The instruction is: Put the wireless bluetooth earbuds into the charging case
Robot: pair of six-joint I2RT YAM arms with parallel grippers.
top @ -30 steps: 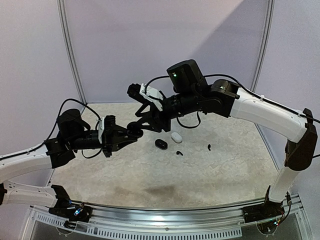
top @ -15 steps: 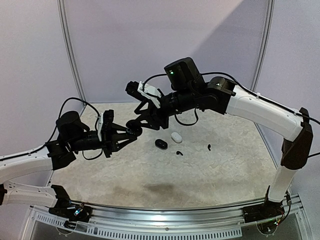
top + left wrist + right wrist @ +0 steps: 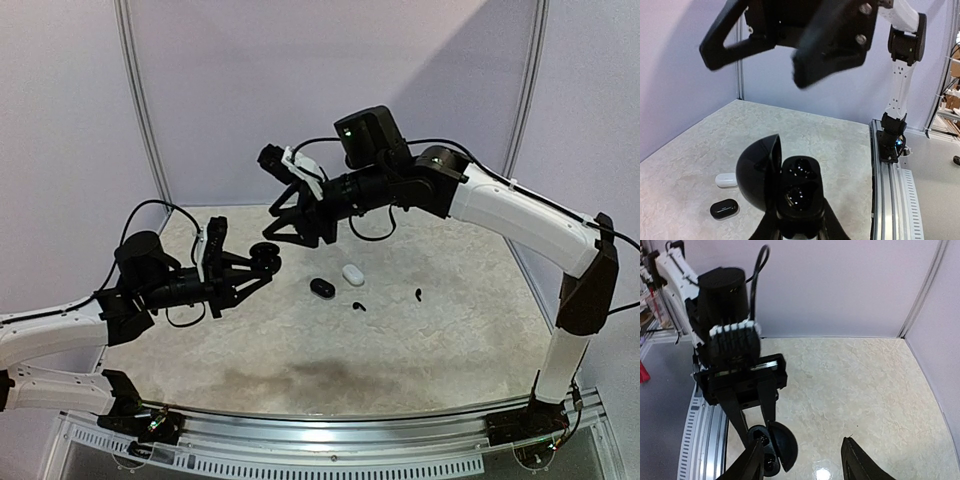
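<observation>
Black earbuds [image 3: 358,306] lie on the surface [image 3: 420,350], well right of the left claw [image 3: 798,228] — clenched on the open charging case [image 3: 800,190], held aloft; right claw [image 3: 802,462] released, just above it — arm arching leftward.

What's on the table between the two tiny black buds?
Nothing. In the top view, the stretch of table between the left bud and the right bud is bare, just marbled tabletop.
</observation>
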